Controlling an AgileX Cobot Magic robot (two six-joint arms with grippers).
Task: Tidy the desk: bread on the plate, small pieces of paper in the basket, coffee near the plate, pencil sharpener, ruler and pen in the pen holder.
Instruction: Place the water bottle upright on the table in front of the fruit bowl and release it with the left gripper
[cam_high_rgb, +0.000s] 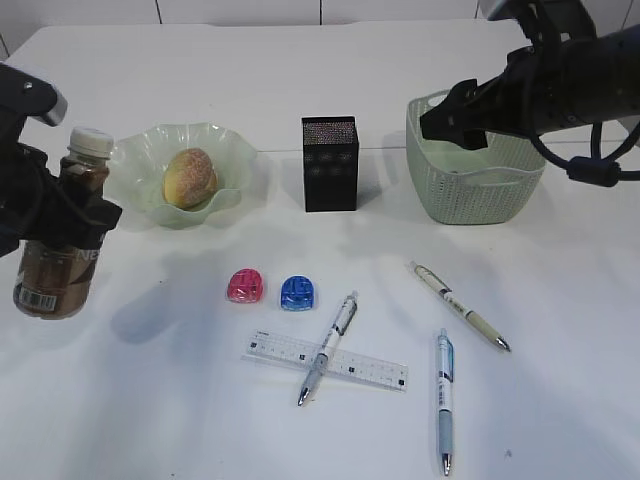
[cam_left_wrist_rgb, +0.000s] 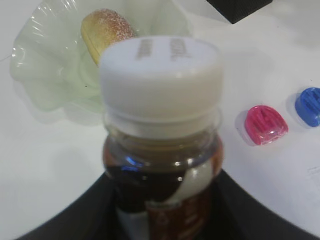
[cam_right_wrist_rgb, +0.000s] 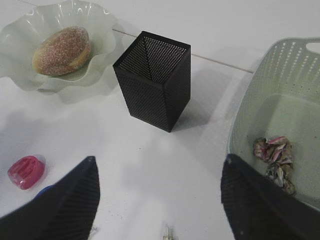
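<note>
Over at nine o'clock on the white tabletop (cam_high_rgb: 320, 90), the left fingers (cam_high_rgb: 60, 215) are clamped around a coffee bottle (cam_high_rgb: 62, 235) with a white cap, holding it tilted and, by the shadow under it, clear of the surface. Just to its two o'clock sits the ruffled green plate (cam_high_rgb: 140, 160), with the sugared bread (cam_high_rgb: 190, 178) lying in its middle.

At the centre, toward twelve o'clock, the black mesh pen holder (cam_high_rgb: 329, 163) stands upright. To its three o'clock is the pale green basket (cam_high_rgb: 475, 195); from the right wrist view a crumpled bit of paper (cam_right_wrist_rgb: 274, 156) lies on its floor. The right fingers (cam_high_rgb: 455, 112) hover spread wide apart over the basket's near-left rim, gripping nothing.

Toward six o'clock the small things lie loose. A pink pencil sharpener (cam_high_rgb: 246, 286) and a blue pencil sharpener (cam_high_rgb: 297, 292) sit side by side, just apart. Below them a clear ruler (cam_high_rgb: 360, 366) lies nearly flat across, and a pen (cam_high_rgb: 330, 346) rests diagonally on top of it. A second pen (cam_high_rgb: 461, 306) lies slanted at four o'clock, and a third pen (cam_high_rgb: 444, 400) lies almost straight, pointing to six o'clock, near the front edge.
</note>
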